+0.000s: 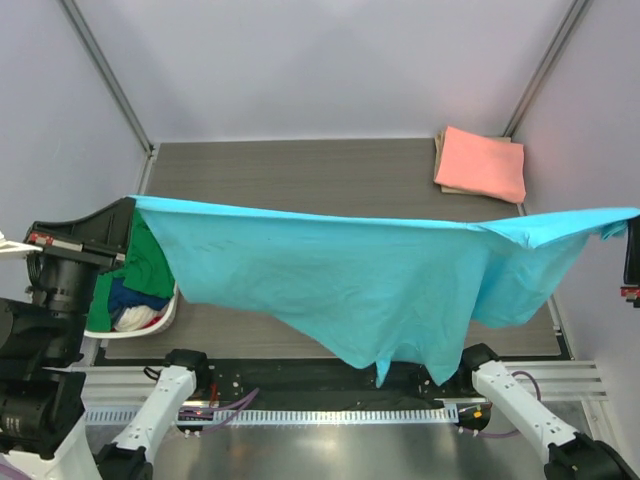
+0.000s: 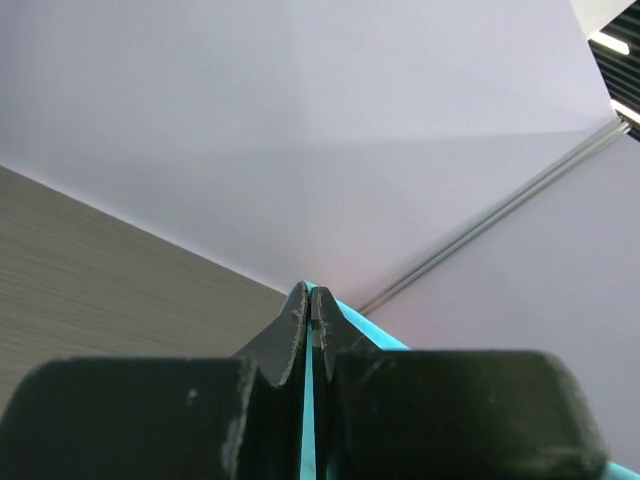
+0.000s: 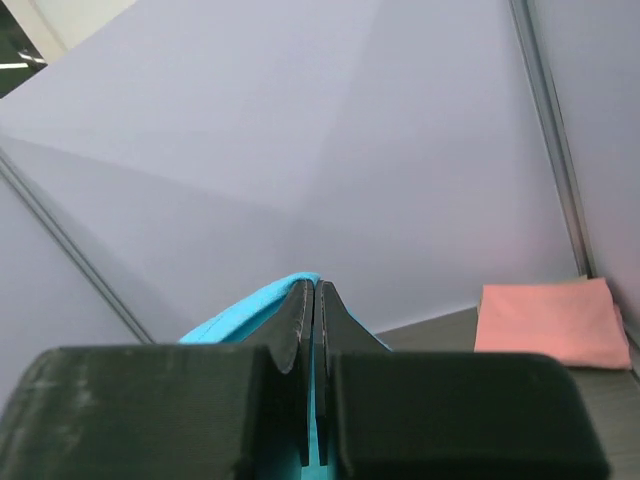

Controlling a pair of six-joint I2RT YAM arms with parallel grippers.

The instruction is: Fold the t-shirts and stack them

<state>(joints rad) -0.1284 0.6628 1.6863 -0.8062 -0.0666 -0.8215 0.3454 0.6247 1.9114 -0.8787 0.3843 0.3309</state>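
A sky-blue t-shirt (image 1: 340,270) hangs stretched in the air across the whole width of the top view, its lower edge drooping toward the near table edge. My left gripper (image 2: 311,300) is shut on the shirt's left corner; blue cloth (image 2: 309,420) shows between its fingers. My right gripper (image 3: 314,292) is shut on the shirt's right corner, with blue cloth (image 3: 250,305) over its left finger. A folded salmon-pink t-shirt (image 1: 481,163) lies at the back right of the table; it also shows in the right wrist view (image 3: 550,322). Green (image 1: 148,262) and navy (image 1: 130,296) shirts lie in the basket.
A white plastic basket (image 1: 165,318) with several crumpled shirts stands at the left edge of the grey table (image 1: 290,175). Metal frame posts (image 1: 105,75) rise at the back corners. The arm bases sit along the near edge.
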